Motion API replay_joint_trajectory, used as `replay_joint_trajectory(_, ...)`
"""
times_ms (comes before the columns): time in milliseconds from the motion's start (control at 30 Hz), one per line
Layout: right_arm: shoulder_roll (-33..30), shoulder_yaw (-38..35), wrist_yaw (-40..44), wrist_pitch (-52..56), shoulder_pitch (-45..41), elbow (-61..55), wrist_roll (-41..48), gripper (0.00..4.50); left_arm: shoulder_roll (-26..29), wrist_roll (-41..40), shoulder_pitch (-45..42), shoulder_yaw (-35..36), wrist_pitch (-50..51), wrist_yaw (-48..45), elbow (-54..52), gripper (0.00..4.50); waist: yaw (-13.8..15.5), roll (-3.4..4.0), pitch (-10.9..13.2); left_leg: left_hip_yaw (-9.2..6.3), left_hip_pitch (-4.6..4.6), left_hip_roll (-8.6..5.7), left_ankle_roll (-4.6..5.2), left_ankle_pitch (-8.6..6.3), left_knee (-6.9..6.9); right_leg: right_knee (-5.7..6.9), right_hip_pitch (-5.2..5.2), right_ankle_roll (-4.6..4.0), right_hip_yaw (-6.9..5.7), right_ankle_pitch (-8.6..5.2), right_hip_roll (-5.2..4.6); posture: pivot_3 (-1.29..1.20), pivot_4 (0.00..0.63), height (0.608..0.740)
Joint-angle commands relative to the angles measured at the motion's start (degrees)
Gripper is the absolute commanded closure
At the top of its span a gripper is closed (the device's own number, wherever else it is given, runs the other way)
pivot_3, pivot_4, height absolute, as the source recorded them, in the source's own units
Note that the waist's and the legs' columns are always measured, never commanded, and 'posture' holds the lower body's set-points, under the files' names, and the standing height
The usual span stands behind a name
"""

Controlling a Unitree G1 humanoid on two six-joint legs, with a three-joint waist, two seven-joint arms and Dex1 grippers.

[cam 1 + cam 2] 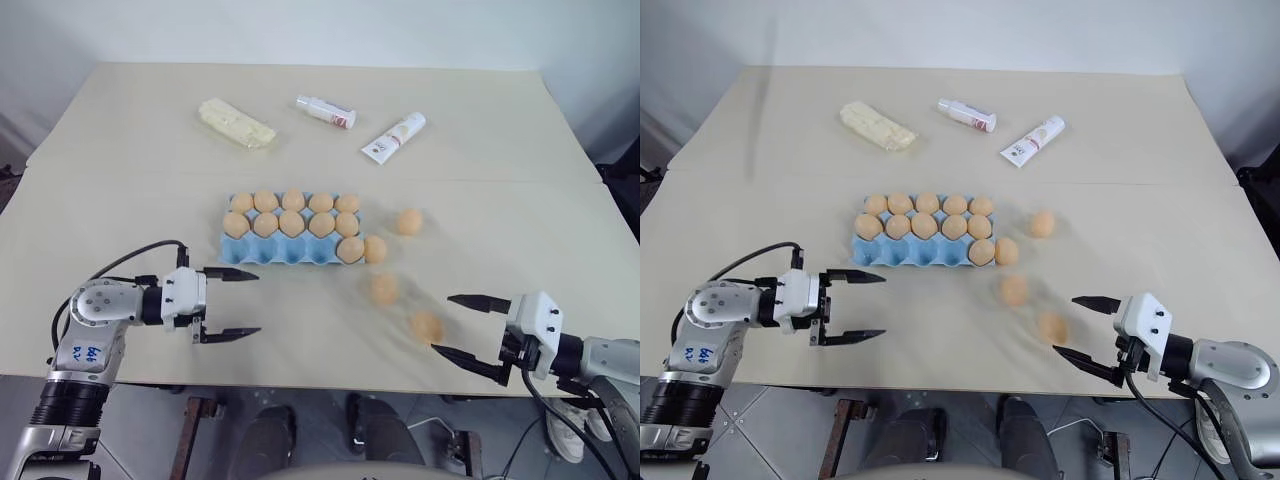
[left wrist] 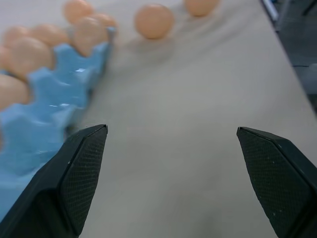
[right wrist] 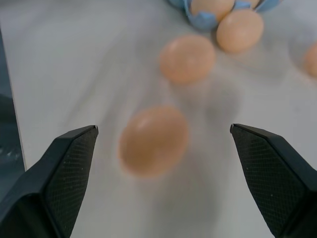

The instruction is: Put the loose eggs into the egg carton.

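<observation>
Right, the egg carton (image 1: 290, 245) lies flat in the middle of the table (image 1: 120, 150), its two far rows full of eggs and one more egg (image 1: 350, 249) seated in the near row's right-end cup; four loose eggs lie on the cloth to its right: one (image 1: 375, 249) touching the carton's right edge, one (image 1: 408, 221) a bit further right and apart, one (image 1: 384, 289) nearer the front, and one (image 1: 427, 326) closest to the front edge; the right gripper (image 1: 459, 325) hovers just beside that last egg, fingers spread wide and empty, pointing toward it; the left gripper (image 1: 236, 303) sits near the carton's front left corner, fingers likewise wide apart, holding nothing; far back rest a pale yellow packet (image 1: 237, 123) and two white tubes (image 1: 326, 111) (image 1: 394, 137).
</observation>
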Motion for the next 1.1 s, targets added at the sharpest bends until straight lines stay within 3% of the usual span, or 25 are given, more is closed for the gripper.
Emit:
replay_joint_trajectory(33,-0.46,2.09,2.00,-2.52,-1.43,2.86,-1.34,0.00,1.28,-0.87,1.44,1.63,-0.36,-0.02,-1.37,0.07,0.02,0.00,0.00,-0.01,-0.01,0.00,0.00,0.00,0.02,0.03,-0.01,0.00,0.00,0.00,0.00,0.00,0.150,0.740)
replay_joint_trajectory(300,3.58,7.75,0.96,-6.28,-8.40,10.59,-4.39,0.00,2.73,-1.15,3.85,3.37,0.20,1.26,-2.80,0.07,-0.03,0.00,0.00,-0.02,0.01,-0.01,0.00,0.00,0.17,0.20,0.00,0.00,-0.02,0.00,0.00,0.00,0.150,0.740)
replay_joint_trajectory(500,5.37,9.16,-0.14,-6.99,-10.01,10.43,-4.49,1.96,2.76,-1.22,4.57,4.13,0.58,2.32,-2.86,0.00,0.09,0.00,0.00,-0.04,-0.01,-0.01,0.00,0.00,0.17,0.20,-0.01,0.00,-0.04,0.00,0.00,0.00,0.150,0.740)
replay_joint_trajectory(567,5.49,9.24,-0.28,-6.55,-9.70,9.29,-4.07,2.41,2.61,-1.18,4.86,4.54,0.74,3.09,-2.80,0.00,0.04,0.00,0.00,-0.03,-0.01,-0.02,0.00,0.00,0.17,0.20,-0.01,0.00,-0.03,0.00,0.00,0.00,0.150,0.740)
replay_joint_trajectory(733,4.76,8.69,-0.44,-2.99,-9.96,3.88,-1.68,2.55,2.41,-1.55,6.53,6.84,1.24,5.87,-2.45,0.00,-0.19,0.01,0.00,-0.03,0.02,-0.01,0.00,0.01,0.18,0.27,-0.01,0.00,-0.03,0.00,0.00,0.00,0.150,0.740)
replay_joint_trajectory(833,5.83,10.69,-1.00,3.20,-14.46,-1.75,2.36,2.55,1.27,-2.24,8.47,10.04,2.54,10.18,-2.48,0.00,-0.56,0.01,0.00,-0.01,0.04,0.00,-0.01,0.01,0.18,0.33,-0.03,0.00,0.02,0.00,0.01,0.00,0.150,0.740)
replay_joint_trajectory(967,9.07,15.03,-2.82,10.73,-22.91,-5.53,6.16,2.55,0.38,-2.67,12.12,12.86,3.58,13.16,-3.76,0.00,-0.39,0.00,0.00,-0.05,0.08,0.01,-0.01,0.02,0.25,0.44,-0.02,-0.02,0.00,-0.01,0.01,0.00,0.150,0.740)
replay_joint_trajectory(1100,15.44,20.48,-4.52,13.07,-35.13,-0.50,4.42,2.55,0.52,-2.61,15.77,15.18,4.11,14.74,-4.08,0.00,-0.33,0.00,0.00,-0.05,0.02,0.00,-0.02,0.02,0.27,0.39,-0.05,-0.02,-0.02,-0.01,-0.01,0.00,0.150,0.740)
